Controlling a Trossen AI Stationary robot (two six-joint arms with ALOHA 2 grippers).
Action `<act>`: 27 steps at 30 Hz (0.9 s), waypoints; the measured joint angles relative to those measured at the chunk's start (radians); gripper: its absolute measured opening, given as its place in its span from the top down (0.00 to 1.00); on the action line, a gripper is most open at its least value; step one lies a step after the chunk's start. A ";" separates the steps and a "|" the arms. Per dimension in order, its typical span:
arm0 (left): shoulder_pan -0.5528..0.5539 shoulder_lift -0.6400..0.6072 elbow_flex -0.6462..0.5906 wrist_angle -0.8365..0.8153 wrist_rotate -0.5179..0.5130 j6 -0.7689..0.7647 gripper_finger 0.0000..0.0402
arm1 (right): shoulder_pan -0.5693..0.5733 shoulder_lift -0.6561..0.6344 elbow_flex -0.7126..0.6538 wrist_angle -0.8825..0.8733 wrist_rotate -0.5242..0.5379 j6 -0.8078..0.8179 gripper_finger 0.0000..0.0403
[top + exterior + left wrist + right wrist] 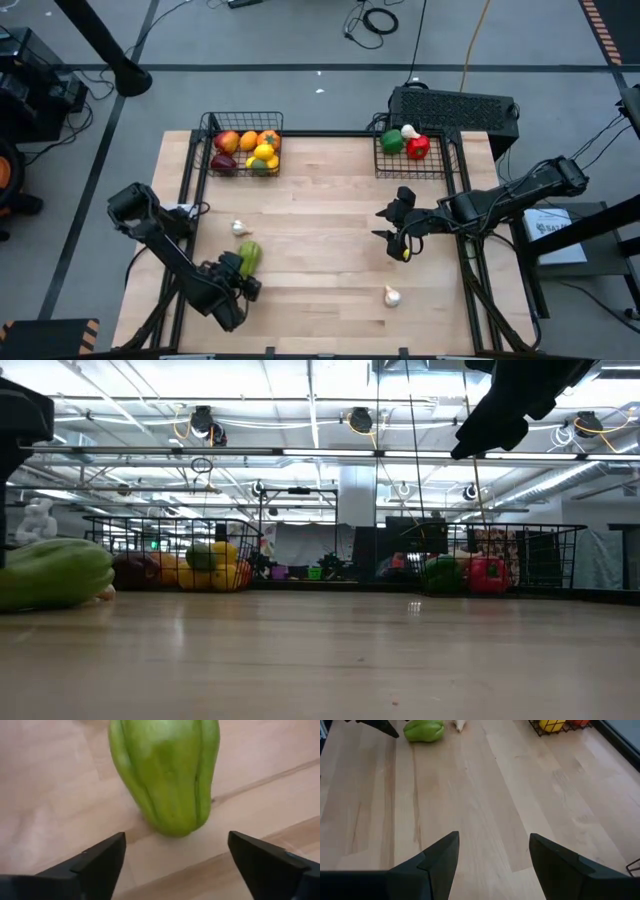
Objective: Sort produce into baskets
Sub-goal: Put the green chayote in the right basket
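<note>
- Note that the table (330, 250) carries two wire baskets along its far edge, and most of the produce already sits in them.
- The left basket (206, 150) holds red, orange and yellow pieces; the right basket (382, 168) holds a green piece, a red pepper (418, 148) and a white bulb.
- Three pieces remain loose: the green vegetable (249, 255), the garlic near it (240, 228), and the garlic at the near edge (392, 296).
- Check the left gripper (243, 277): its fingers stand wide apart with the green vegetable just ahead, lying untouched on the wood.
- The right gripper (384, 224) hovers mid-table, fingers spread, grasping nothing.
</note>
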 joint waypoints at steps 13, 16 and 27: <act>0.062 0.013 0.000 -0.025 -0.042 0.117 0.05 | 0.000 0.000 0.000 0.000 0.001 -0.001 0.42; 0.074 0.011 0.000 -0.008 -0.028 0.136 0.05 | 0.000 0.000 0.000 0.000 0.001 -0.001 0.42; 0.078 0.011 -0.093 0.093 0.011 0.136 0.05 | 0.000 0.000 0.000 0.000 0.000 0.000 0.42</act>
